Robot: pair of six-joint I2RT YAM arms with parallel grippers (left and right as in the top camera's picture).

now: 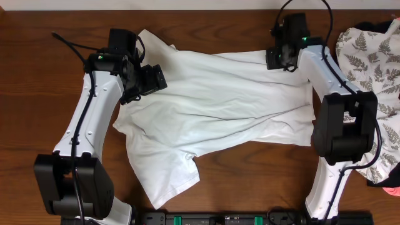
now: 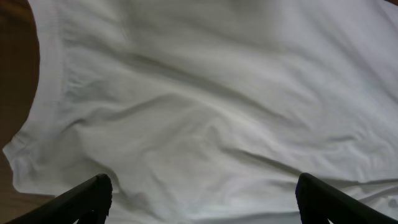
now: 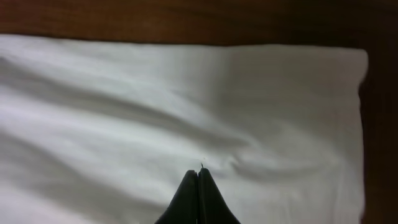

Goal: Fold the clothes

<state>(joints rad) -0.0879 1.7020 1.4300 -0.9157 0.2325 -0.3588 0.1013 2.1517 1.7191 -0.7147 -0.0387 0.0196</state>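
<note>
The clothes, one plain white T-shirt (image 1: 219,106), lie spread and wrinkled across the wooden table, with a sleeve toward the front left. My left gripper (image 1: 156,80) hovers over the shirt's left part with its fingers wide apart. In the left wrist view the left gripper (image 2: 202,186) has only fabric (image 2: 217,93) beneath it and nothing between the fingers. My right gripper (image 1: 279,59) sits at the shirt's far right corner. In the right wrist view the right gripper (image 3: 199,171) is shut, its tips pinching a small pucker of the white cloth (image 3: 155,93).
A white cloth with grey fern-leaf print (image 1: 369,56) lies heaped at the right edge, with dark fabric (image 1: 375,26) behind it and something pink (image 1: 392,187) at its front. A black rail (image 1: 219,219) runs along the table's front edge. Bare wood (image 1: 37,94) shows at the left.
</note>
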